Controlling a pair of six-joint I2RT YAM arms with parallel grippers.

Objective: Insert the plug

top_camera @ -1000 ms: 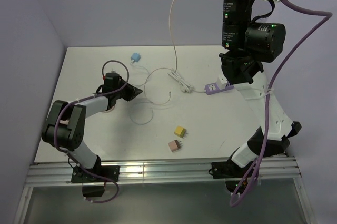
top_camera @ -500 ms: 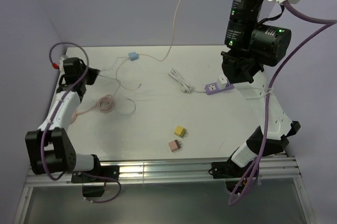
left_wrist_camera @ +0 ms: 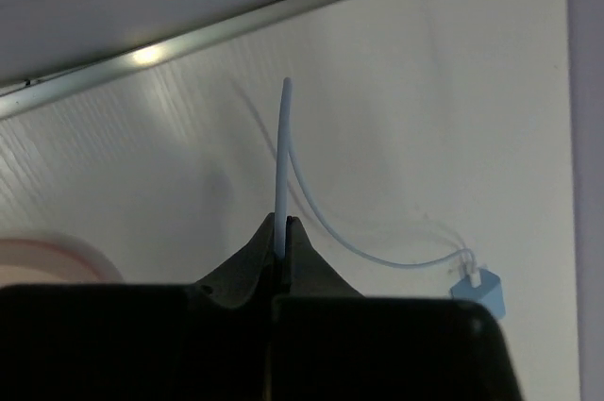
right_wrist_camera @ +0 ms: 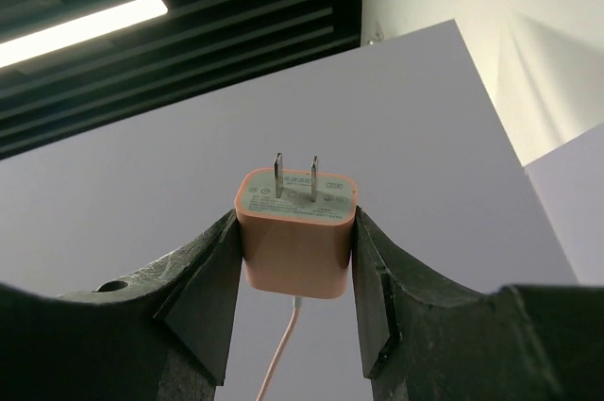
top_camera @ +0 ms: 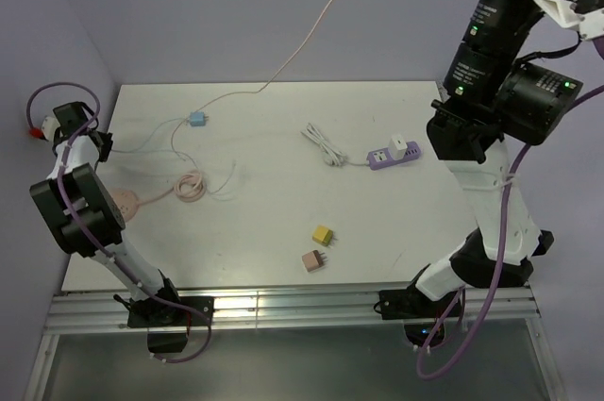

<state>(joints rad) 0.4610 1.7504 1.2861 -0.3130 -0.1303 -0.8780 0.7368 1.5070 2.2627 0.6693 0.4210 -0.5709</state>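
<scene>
- Top external view, far left: my left arm stands at the desk's [top_camera: 425,222] left edge. The left wrist view shows my left fingers [left_wrist_camera: 253,258] pressed together on one thin white cable [left_wrist_camera: 281,137], which bends over past the tips.
- That cable curves away to one blue plug [top_camera: 196,119] lying on the desk.
- Nearer me lies one pink cable coil [top_camera: 190,186].
- Mid-desk are two loose plugs: one yellow plug [top_camera: 323,234] and one pink plug [top_camera: 310,260], near each other but apart.
- Behind them, one bundled white cord [top_camera: 324,145] leads to one purple power strip [top_camera: 382,158], with one white adapter [top_camera: 400,147] seated in it.
- In the right wrist view, my right fingers [right_wrist_camera: 203,288] are clamped on one orange plug [right_wrist_camera: 297,245]. It is held high against wall and ceiling, two prongs pointing up.
</scene>
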